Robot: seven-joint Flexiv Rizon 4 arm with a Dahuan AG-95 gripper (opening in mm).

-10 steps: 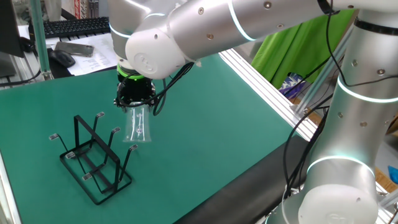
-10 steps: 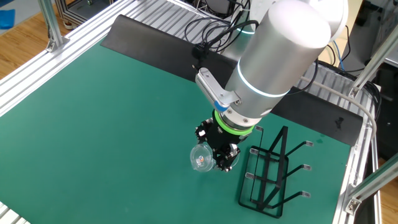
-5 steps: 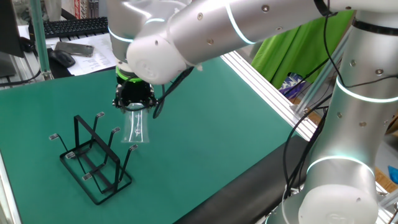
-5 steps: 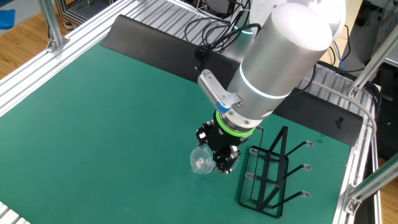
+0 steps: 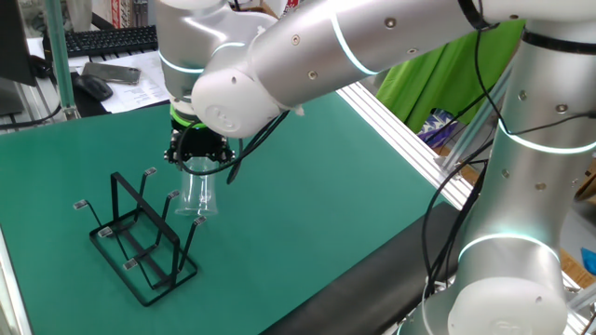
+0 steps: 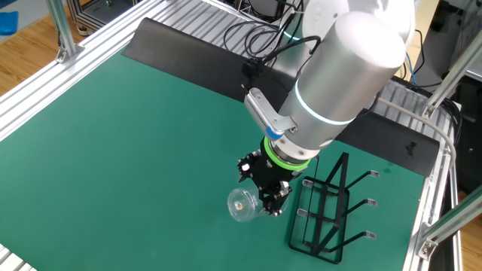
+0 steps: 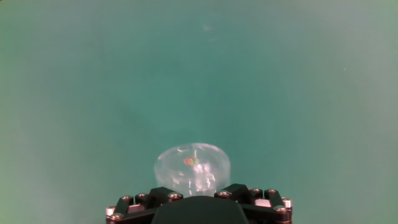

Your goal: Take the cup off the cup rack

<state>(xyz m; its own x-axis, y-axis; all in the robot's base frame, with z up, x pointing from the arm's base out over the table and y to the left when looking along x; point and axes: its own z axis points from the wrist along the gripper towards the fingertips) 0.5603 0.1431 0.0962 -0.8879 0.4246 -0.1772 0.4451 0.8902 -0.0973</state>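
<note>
My gripper (image 5: pixel 197 156) is shut on the clear glass cup (image 5: pixel 196 194) and holds it above the green mat, hanging down from the jaws. The cup is off the black wire cup rack (image 5: pixel 140 237), just right of its pale-tipped pegs. In the other fixed view the gripper (image 6: pixel 267 197) holds the cup (image 6: pixel 242 204) to the left of the rack (image 6: pixel 328 207). In the hand view the cup (image 7: pixel 192 168) fills the space between the black fingers (image 7: pixel 155 196), seen end-on over bare mat.
A green mat (image 5: pixel 307 177) covers the table. A keyboard (image 5: pixel 112 39), mouse and papers lie beyond the far edge. Aluminium rails (image 6: pixel 45 98) border the table. Black cables hang from the arm near the gripper.
The gripper has come slightly lower and the cup has shifted a little toward the rack. The rack has not moved.
</note>
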